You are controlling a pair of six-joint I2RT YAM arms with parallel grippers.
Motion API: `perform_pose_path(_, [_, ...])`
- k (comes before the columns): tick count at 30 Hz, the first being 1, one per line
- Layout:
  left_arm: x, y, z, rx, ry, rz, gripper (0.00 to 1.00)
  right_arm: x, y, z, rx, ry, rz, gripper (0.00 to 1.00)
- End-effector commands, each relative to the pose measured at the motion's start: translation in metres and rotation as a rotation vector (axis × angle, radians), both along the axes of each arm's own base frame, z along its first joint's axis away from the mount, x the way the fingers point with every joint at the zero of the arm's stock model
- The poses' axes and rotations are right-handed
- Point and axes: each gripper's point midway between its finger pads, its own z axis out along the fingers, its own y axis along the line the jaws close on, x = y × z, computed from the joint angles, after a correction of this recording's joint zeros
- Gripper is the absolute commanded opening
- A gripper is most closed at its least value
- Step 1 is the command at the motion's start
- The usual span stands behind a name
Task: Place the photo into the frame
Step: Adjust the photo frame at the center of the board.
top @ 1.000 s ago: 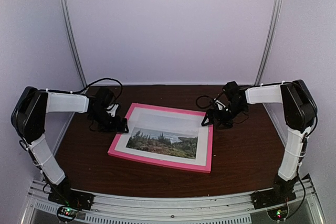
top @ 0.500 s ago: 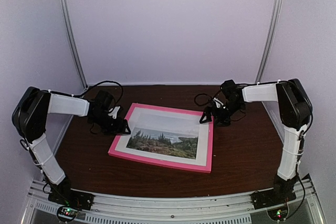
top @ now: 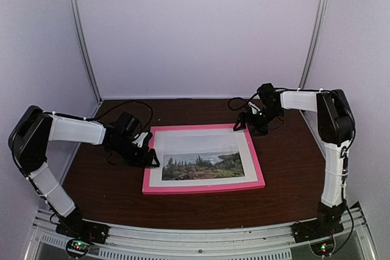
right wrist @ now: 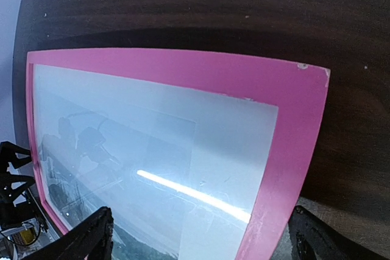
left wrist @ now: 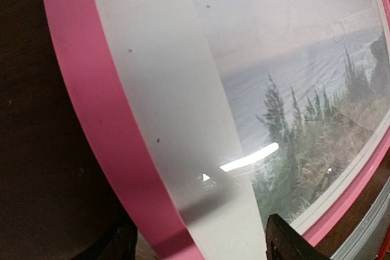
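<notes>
Both wide-spread, empty: left gripper point(top: 151, 159) at left edge of frame point(top: 204, 187), right gripper point(top: 241, 126) at far-right corner; photo point(top: 201, 165) inside, long axis crosswise

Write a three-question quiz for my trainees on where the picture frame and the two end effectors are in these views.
1. True or false: the pink rectangular picture frame, with the landscape photo showing in it, stands upright against the back wall.
2. The right end effector is nearest which part of the frame? A: near left corner. B: far right corner. C: centre.
3. Fill in: in the top view, the left end effector is at the frame's ___ edge.

Key
1. False: it lies flat on the dark wooden table.
2. B.
3. Left.
</notes>
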Motion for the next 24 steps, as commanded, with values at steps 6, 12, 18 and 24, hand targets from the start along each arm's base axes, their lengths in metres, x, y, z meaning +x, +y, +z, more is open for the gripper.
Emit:
perform_pose_path(6, [0.029,0.026,0.057,0.133,-0.226,0.107,0.85,-0.002,-0.034,0.046,-0.194,-0.172,-0.062,1.0])
perform_pose_path(12, [0.052,0.06,0.098,0.258,-0.43,0.227,0.89,-0.025,-0.068,0.084,-0.339,-0.321,-0.132,1.0])
perform_pose_path(18, [0.061,0.091,0.138,0.391,-0.564,0.299,0.93,-0.051,-0.088,0.123,-0.507,-0.466,-0.168,1.0])
perform_pose_path(24, [0.061,0.109,0.161,0.494,-0.586,0.313,0.97,-0.076,-0.109,0.149,-0.552,-0.565,-0.229,1.0])
